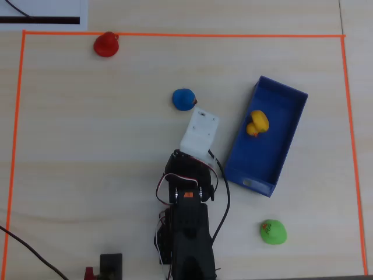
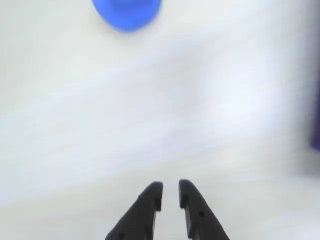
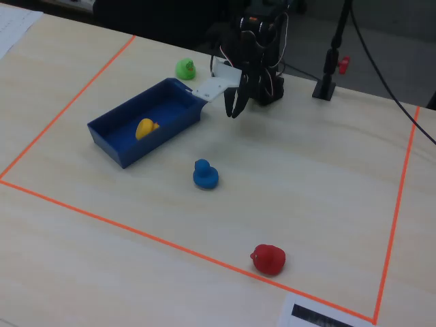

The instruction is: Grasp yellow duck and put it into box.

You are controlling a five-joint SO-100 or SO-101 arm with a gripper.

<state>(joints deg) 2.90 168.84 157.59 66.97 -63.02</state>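
The yellow duck [image 1: 257, 123] lies inside the blue box [image 1: 263, 158], toward its far end in the overhead view. The fixed view shows the same duck [image 3: 144, 128] on the floor of the box [image 3: 120, 154]. My gripper [image 3: 234, 112] hangs over bare table beside the box's near short end, apart from the duck. In the wrist view the gripper [image 2: 170, 187] is open by a narrow gap, and its black fingers [image 2: 150, 200] hold nothing. From overhead the jaws are hidden under the white wrist housing [image 1: 199, 133].
A blue duck [image 1: 183, 98] sits just ahead of the gripper and shows at the top of the wrist view [image 2: 127, 12]. A red duck [image 1: 106, 44] sits at the far orange tape line. A green duck [image 1: 273, 231] is near the arm base [image 1: 186, 233].
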